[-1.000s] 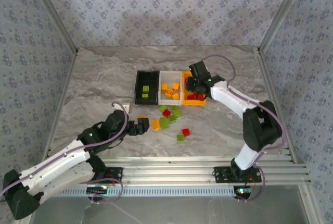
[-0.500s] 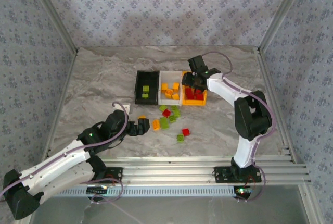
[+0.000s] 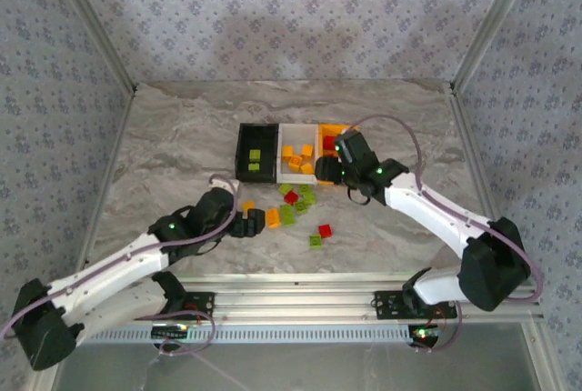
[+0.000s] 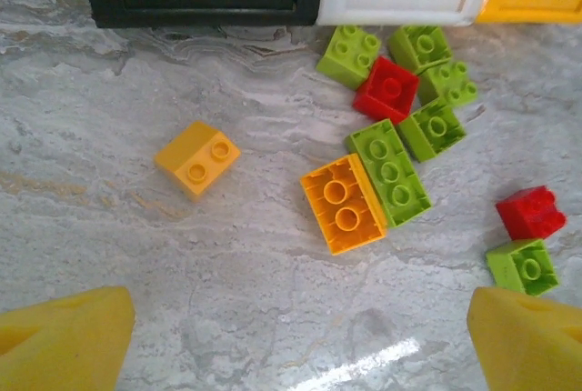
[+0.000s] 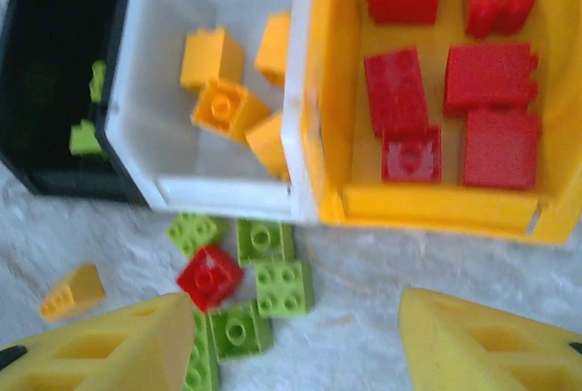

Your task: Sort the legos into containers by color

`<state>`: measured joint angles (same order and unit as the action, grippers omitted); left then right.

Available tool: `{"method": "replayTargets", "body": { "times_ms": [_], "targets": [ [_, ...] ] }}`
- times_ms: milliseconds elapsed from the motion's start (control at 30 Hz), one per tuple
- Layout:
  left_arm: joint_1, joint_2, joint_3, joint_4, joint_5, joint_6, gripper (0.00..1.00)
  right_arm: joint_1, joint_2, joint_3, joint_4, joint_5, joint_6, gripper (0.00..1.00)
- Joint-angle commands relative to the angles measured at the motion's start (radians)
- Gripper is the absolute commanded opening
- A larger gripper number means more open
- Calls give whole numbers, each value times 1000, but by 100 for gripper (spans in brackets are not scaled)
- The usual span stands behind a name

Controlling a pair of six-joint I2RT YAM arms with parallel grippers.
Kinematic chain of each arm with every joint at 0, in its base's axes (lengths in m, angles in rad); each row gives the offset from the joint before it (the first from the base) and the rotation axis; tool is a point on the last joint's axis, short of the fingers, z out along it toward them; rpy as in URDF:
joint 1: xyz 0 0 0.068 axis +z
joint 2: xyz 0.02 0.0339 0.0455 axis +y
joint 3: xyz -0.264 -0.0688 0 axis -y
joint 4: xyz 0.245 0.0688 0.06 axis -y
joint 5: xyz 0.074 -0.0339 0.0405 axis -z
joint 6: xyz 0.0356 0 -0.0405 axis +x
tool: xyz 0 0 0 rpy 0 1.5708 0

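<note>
Three containers stand in a row: a black bin [image 3: 255, 151] with green legos, a white bin [image 5: 227, 195] with orange-yellow bricks [image 5: 223, 105], and an orange bin [image 5: 436, 205] with several red bricks [image 5: 491, 73]. Loose green, red and orange legos [image 3: 293, 205] lie in front of the bins. My right gripper [image 3: 331, 171] hovers open and empty over the table before the white and orange bins. My left gripper [image 3: 249, 223] is open and empty just short of an orange brick [image 4: 344, 205]. A smaller yellow brick [image 4: 197, 158] lies to that brick's left.
A red brick [image 4: 530, 212] and a green brick [image 4: 522, 265] lie apart at the pile's right. Green bricks [image 5: 284, 286] and a red one [image 5: 209, 275] sit close under the white bin's front wall. Bare marble table [image 3: 164, 155] stretches left and right.
My right gripper opened over the orange bin, then drew back toward me to the bins' near side. My left gripper barely moved.
</note>
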<state>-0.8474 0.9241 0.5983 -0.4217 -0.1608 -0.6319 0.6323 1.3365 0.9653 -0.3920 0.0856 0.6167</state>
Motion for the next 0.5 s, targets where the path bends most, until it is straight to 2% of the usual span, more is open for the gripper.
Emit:
{"method": "replayTargets", "body": {
  "times_ms": [0, 100, 233, 467],
  "targets": [
    [14, 105, 56, 7, -43, 39, 94, 31, -49, -78, -2, 37, 32, 63],
    [77, 211, 51, 58, -27, 37, 94, 40, -80, -127, 15, 35, 53, 63],
    [152, 315, 30, 191, 50, 28, 89, 43, -104, -157, 23, 46, 57, 63],
    [240, 472, 56, 299, 114, 5, 82, 44, -151, -177, 12, 68, 44, 63]
  ]
}}
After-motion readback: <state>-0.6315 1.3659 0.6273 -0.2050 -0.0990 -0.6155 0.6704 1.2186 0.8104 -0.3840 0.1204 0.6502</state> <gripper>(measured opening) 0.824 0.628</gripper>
